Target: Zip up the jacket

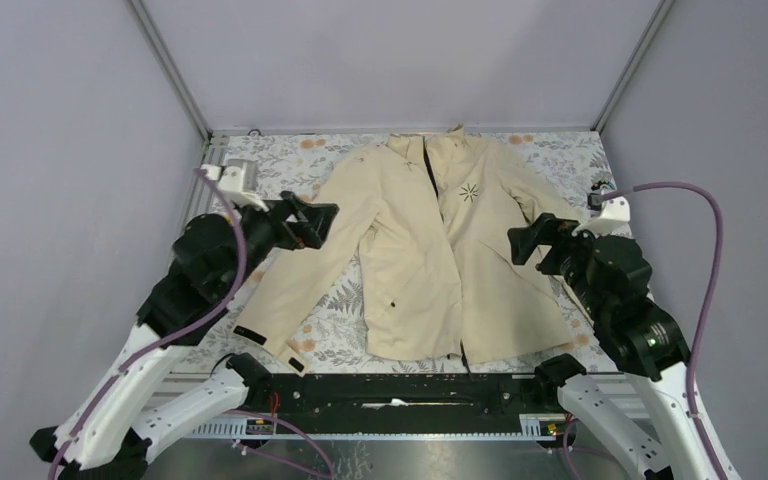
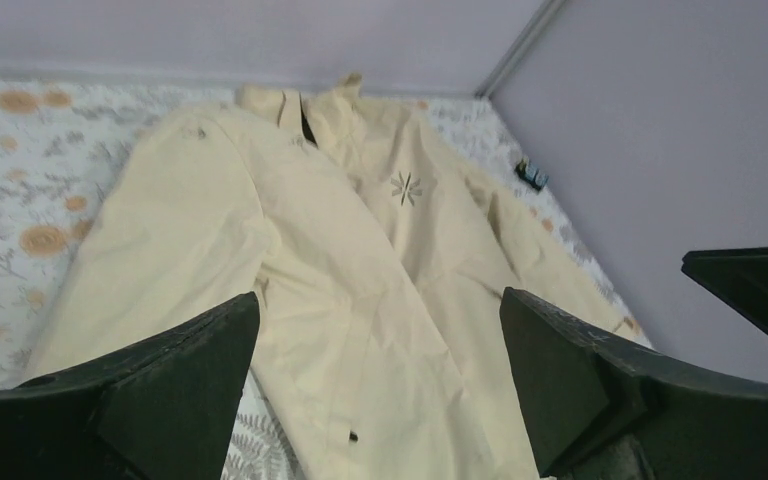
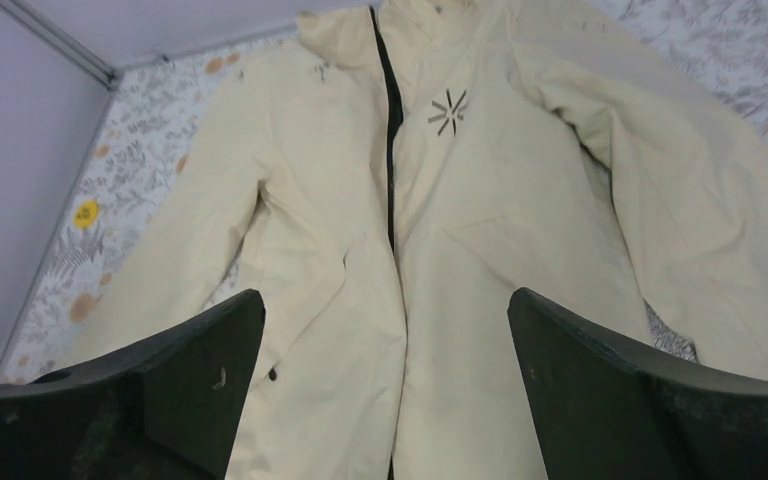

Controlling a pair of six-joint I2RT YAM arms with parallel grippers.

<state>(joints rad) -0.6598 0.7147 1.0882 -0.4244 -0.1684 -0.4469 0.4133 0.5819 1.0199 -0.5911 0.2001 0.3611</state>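
The cream-beige jacket [image 1: 430,250] lies flat on the table, collar at the far side, hem near the arms. Its dark front zipper [image 1: 430,175] gapes at the collar, and the front edges meet lower down. A dark star logo [image 1: 469,192] marks the chest. It also shows in the left wrist view [image 2: 360,260] and the right wrist view [image 3: 440,250]. My left gripper [image 1: 318,222] is open and empty, held above the jacket's left sleeve. My right gripper [image 1: 522,243] is open and empty, held above the jacket's right side. Black cuff tabs [image 1: 250,334] show on the left sleeve.
A floral-patterned cloth [image 1: 330,330] covers the table. Grey walls and metal frame posts [image 1: 168,68] close in the far corners. A black rail [image 1: 390,390] runs along the near edge between the arm bases. A small dark object [image 2: 531,176] lies at the right wall.
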